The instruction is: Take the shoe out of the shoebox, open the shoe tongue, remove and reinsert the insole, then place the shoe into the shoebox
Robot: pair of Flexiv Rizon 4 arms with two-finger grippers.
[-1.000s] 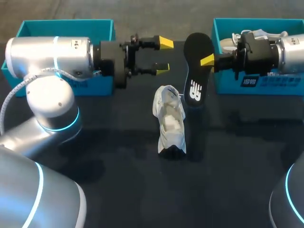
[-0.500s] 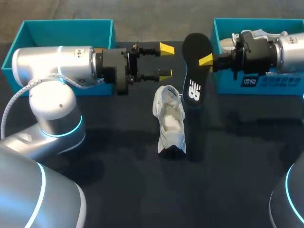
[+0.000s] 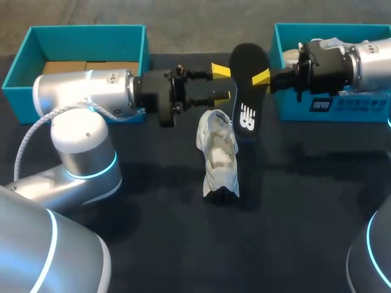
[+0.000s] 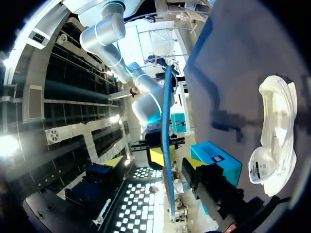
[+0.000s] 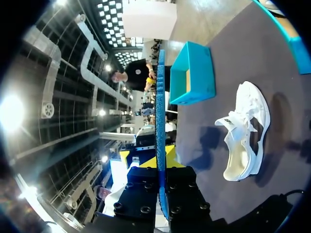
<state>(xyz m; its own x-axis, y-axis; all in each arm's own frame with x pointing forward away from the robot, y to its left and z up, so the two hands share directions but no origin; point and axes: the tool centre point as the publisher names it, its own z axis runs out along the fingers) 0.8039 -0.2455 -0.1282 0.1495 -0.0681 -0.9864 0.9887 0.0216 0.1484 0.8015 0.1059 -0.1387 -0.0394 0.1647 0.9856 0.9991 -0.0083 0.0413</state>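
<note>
Insole point(image 3: 247, 91): black, out of the shoe and held upright above the table point(image 3: 293, 201), printed face toward the head camera. Both wrist views show it edge-on point(image 5: 160, 111). Holding it off the table probably keeps both faces reachable for a handover or a re-grip.
Right gripper point(image 3: 260, 78): your fingers are clamped on the insole's far edge, one yellow tip showing on the printed face. This grip leaves the opposite edge free.
Left gripper point(image 3: 222, 83): your fingers are spread apart and hold nothing. The tips are level with the insole's free edge and just beside it. You cannot tell from these views whether they touch it.
White shoe point(image 3: 217, 155): it lies alone on the table between the two boxes, below the insole. Its mouth faces up and looks wide open point(image 5: 245, 131), which suits reinsertion.
Left shoebox point(image 3: 85, 28): teal, lid off, at the far left with brown card inside. It is well apart from the shoe.
Right shoebox point(image 3: 354, 115): teal, at the far right under your right arm. A second pale shoe point(image 3: 292, 56) shows inside it.
Step in hand: the insole is removed but not yet reinserted, so roughly the middle of the task.
Risk: closing on the thin edge off-centre could bend or twist the insole.
</note>
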